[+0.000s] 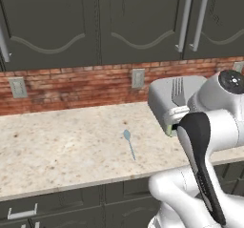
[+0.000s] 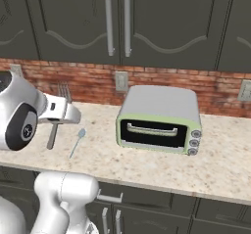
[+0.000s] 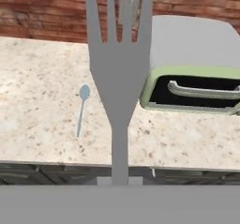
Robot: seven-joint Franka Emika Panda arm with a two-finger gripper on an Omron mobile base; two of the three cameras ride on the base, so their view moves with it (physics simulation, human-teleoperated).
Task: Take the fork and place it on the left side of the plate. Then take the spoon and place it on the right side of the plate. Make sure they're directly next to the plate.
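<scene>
- Counting what lies in view: one fork [image 3: 119, 73], one spoon [image 1: 128, 141], one toaster oven [image 2: 159, 118], and three wall sockets on the brick strip in the right base view.
- The hand [image 2: 58, 111] holds the fork by its handle, closed on it, up in the air above the bench [image 1: 62, 150]; its fingertips are hidden behind the utensil and the arm.
- The fork is silver-grey and flat, with four straight tines pointing up toward the brick wall and cabinets in the hand view; its neck narrows into a slim handle running down to the bottom of that view.
- In the left base view the tines show in front of the toaster oven's grey top; in the right base view they rise just above the hand, and the darker handle hangs below it.
- The spoon is pale blue, small, with an oval bowl and thin handle; it lies flat on the speckled bench, bowl toward the wall, handle toward the front edge.
- The spoon sits well apart from the toaster oven, with bare bench between them.
- The toaster oven stands near the brick wall, green-trimmed, door shut, three knobs at its right.
- Wide bare bench stretches left of the spoon; the front edge drops to dark drawers.
</scene>
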